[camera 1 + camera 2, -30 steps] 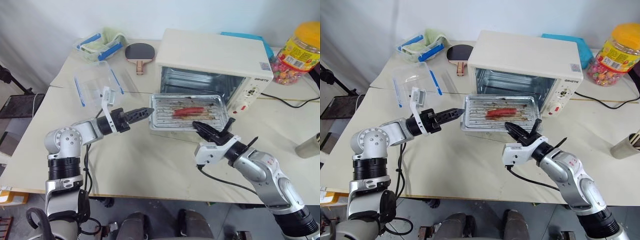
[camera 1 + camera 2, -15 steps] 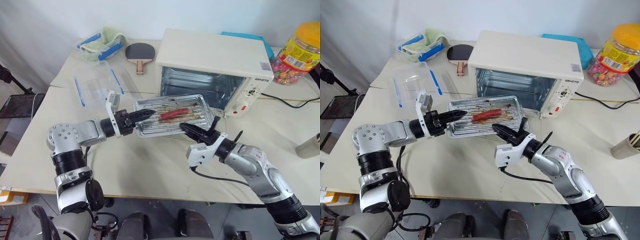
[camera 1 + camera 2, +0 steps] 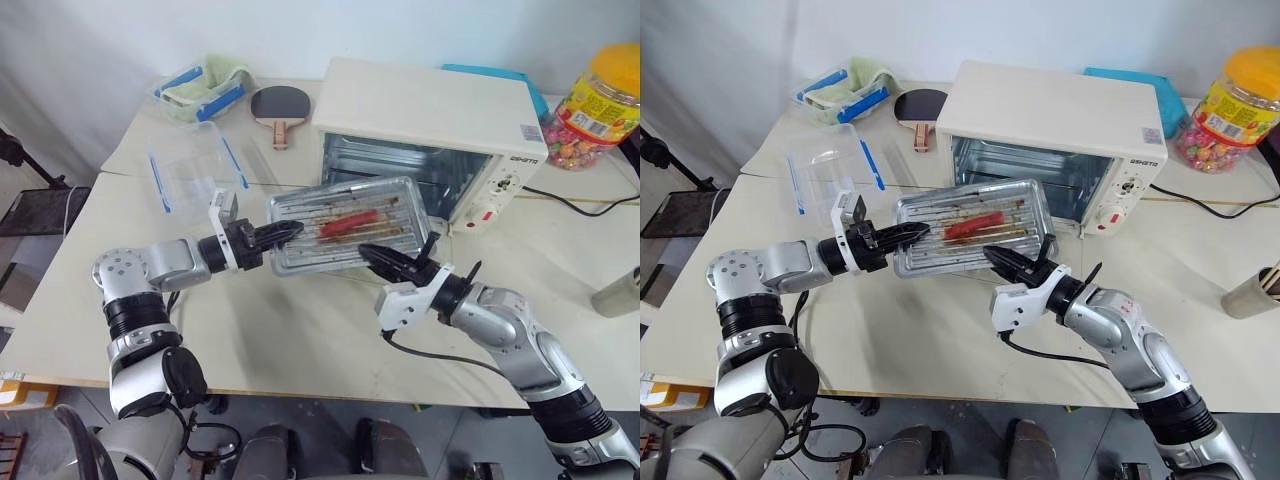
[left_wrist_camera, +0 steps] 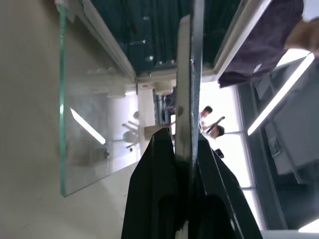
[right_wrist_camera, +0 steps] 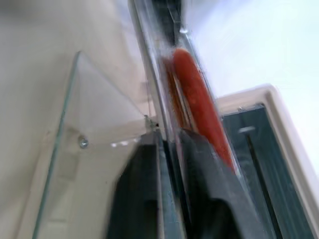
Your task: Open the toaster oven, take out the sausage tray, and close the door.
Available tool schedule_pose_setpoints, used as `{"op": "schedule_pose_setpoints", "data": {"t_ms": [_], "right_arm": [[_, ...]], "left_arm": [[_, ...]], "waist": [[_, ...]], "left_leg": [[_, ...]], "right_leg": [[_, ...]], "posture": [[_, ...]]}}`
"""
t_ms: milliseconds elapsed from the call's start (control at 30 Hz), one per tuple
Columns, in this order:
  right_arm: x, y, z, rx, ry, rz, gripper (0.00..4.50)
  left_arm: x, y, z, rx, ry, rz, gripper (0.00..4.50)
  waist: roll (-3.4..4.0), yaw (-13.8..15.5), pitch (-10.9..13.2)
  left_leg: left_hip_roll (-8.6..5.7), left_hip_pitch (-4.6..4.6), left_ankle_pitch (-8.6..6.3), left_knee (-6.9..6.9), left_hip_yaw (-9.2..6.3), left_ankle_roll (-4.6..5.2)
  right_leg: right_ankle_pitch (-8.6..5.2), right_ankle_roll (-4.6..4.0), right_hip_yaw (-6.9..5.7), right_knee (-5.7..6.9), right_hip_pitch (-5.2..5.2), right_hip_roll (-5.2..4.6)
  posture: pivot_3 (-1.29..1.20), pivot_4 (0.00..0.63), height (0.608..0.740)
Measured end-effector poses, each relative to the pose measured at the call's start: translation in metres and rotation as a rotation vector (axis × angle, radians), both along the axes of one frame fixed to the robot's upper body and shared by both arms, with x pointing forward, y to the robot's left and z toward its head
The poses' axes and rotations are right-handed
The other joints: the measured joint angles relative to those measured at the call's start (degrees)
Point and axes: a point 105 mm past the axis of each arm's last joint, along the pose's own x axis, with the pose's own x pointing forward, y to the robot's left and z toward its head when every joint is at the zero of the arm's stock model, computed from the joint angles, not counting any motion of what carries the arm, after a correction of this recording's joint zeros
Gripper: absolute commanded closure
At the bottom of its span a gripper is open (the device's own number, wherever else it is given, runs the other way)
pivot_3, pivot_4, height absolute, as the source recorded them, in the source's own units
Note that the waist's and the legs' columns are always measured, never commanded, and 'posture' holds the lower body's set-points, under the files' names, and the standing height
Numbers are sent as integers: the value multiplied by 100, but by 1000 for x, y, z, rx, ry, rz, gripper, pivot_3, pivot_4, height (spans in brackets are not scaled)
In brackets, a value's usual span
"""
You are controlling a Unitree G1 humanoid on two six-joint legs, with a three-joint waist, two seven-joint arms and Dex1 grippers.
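Observation:
The cream toaster oven (image 3: pixel 420 100) stands at the back with its cavity open. Its glass door (image 4: pixel 84 124) lies folded down in front. The shiny ribbed sausage tray (image 3: pixel 400 215) hangs tilted in the air before the oven, with a red sausage (image 3: pixel 348 222) on it. My left gripper (image 3: pixel 290 230) is shut on the tray's left edge; in the left wrist view its fingers (image 4: pixel 154 169) pinch the rim. My right gripper (image 3: pixel 378 254) is at the tray's near right edge. Its fingers (image 5: pixel 142 189) straddle the rim loosely, with a small gap.
A clear container with blue clips (image 3: pixel 190 165) sits left of the tray. Behind it are a second container with a green cloth (image 3: pixel 200 88) and a paddle (image 3: pixel 275 105). At the right are a candy jar (image 3: pixel 598 100), a power cord (image 3: pixel 580 205) and a cup (image 3: pixel 620 290).
The tray came out of the oven toward the left and tilted. My left gripper closed on its left edge. My right gripper's fingers loosened on the near rim.

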Motion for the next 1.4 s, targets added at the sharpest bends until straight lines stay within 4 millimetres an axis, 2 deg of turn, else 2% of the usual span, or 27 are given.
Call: {"op": "schedule_pose_setpoints", "data": {"t_ms": [133, 200, 300, 400, 567, 633, 667, 767, 900, 1000, 1233, 1400], "right_arm": [[-4, -9, 3, 13, 19, 22, 1469], [-10, -16, -1, 16, 61, 45, 1469], [-14, -41, -3, 39, 113, 23, 1469], [-14, -64, -5, 67, 166, -21, 1987], [-12, -127, -27, 189, 354, -154, 3608], [-8, -143, -33, 271, 441, -181, 4265], [-8, -146, -36, 300, 489, -177, 4445], [-7, -162, -57, 389, 663, -193, 4445], [-1, -169, -75, 426, 803, -205, 4445], [6, -166, -73, 444, 845, -184, 4445], [11, -143, -79, 537, 998, -81, 4445], [10, -132, -70, 607, 1064, -17, 4445]], "left_arm": [[-7, 13, 0, -33, 0, 12, 4500], [-14, 21, -9, -36, 24, 20, 4500], [-28, 39, -24, -32, 62, 44, 4500], [-40, 51, -30, -35, 67, 60, 4500], [-66, 82, -49, -41, 111, 195, 4500], [-71, 88, -50, -42, 96, 250, 4500], [-74, 91, -49, -41, 79, 279, 4500], [-87, 103, -52, -59, 57, 377, 4500], [-102, 108, -60, -136, 36, 512, 4500], [-106, 110, -61, -170, 25, 583, 4500], [-112, 105, -63, -184, 30, 669, 4500], [-114, 105, -67, -169, 44, 667, 4500]], "waist": [[0, -2, 0], [0, -2, 0], [0, -1, 0], [0, 8, 0], [0, -5, 0], [0, -1, 3], [0, -3, 2], [2, -11, 2], [12, -8, 3], [14, 9, 2], [15, 22, 2], [16, 11, 1]], "left_leg": [[-1, 1, 0, -2, -4, 0], [-2, 2, 0, -2, -5, 0], [-3, 2, 0, 1, -5, 0], [-2, 6, 0, 1, -7, 0], [-1, 39, 0, -3, -9, 0], [6, 87, -3, -6, -13, -3], [7, 92, -5, -6, -15, -6], [6, 92, -8, -8, -14, -8], [6, 90, -10, -8, -11, -8], [9, 90, -11, -6, -13, -10], [5, 84, -15, -7, -14, -9], [8, 84, -18, -8, -14, -12]], "right_leg": [[0, 0, 4, 3, 0, 0], [0, 0, 7, 2, 1, 0], [0, 0, 12, 2, 4, -1], [0, 0, 15, 2, 9, -2], [-1, -3, 69, -9, 43, -2], [-5, -9, 69, -23, 97, 1], [-5, -9, 72, -23, 102, 0], [-6, -11, 80, -23, 98, -5], [-6, -11, 86, -28, 96, -8], [-7, -13, 84, -29, 97, -7], [-7, -13, 85, -33, 96, -8], [-7, -14, 85, -36, 95, -7]], "posture": [[0, 150, 740], [0, 150, 740], [0, 150, 740], [0, 150, 740], [0, 150, 740], [0, 150, 740], [0, 150, 740], [0, 150, 740], [0, 150, 740], [0, 150, 740], [0, 150, 740], [0, 150, 740]]}}
